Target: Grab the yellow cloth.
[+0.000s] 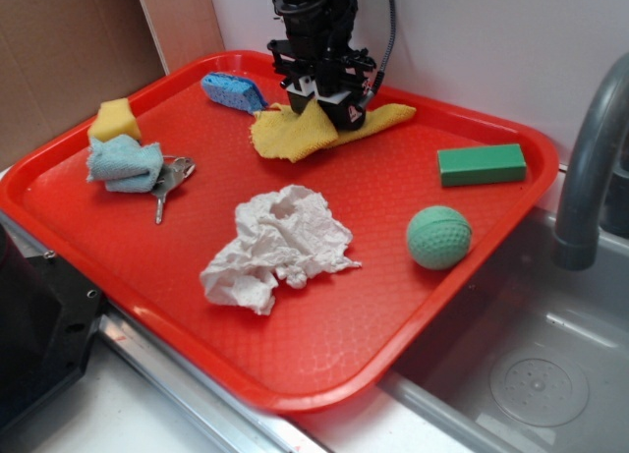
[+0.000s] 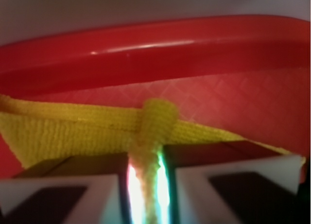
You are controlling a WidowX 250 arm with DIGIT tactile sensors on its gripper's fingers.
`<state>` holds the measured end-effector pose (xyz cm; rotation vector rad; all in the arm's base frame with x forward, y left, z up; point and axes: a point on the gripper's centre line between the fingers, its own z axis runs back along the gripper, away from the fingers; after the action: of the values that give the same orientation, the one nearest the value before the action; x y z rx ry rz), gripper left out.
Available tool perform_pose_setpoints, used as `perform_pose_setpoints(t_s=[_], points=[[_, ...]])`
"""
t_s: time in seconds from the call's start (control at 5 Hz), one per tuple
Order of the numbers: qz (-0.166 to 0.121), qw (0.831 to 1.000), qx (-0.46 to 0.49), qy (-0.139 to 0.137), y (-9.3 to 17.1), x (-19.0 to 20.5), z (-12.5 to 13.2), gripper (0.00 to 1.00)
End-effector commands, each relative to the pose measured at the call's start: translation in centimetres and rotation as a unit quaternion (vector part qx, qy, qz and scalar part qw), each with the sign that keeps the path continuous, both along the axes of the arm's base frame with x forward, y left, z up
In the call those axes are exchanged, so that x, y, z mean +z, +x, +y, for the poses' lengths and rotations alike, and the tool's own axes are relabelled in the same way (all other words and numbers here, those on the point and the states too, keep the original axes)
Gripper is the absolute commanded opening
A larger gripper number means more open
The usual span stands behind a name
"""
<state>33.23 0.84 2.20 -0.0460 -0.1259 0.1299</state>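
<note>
The yellow cloth lies spread near the back of the red tray. My gripper stands over its middle with the fingers down on it. In the wrist view the gripper is shut on a pinched fold of the yellow cloth, which rises in a narrow ridge between the two fingers. The rest of the cloth spreads left and right on the tray floor in front of the back rim.
On the tray are a blue sponge, a yellow sponge block, a light-blue cloth beside keys, a white tissue wad, a green ball and a green block. A grey faucet and sink stand at the right.
</note>
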Motion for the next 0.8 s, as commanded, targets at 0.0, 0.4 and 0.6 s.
perform_pose_setpoints(t_s=[0.0, 0.4, 0.6], points=[[-0.018, 1.0, -0.021, -0.002, -1.8, 2.0, 0.3, 0.0], [-0.018, 0.994, -0.112, -0.011, -7.6, 11.9, -1.4, 0.0], [-0.041, 0.996, -0.075, 0.002, -10.8, 16.7, -1.1, 0.0]])
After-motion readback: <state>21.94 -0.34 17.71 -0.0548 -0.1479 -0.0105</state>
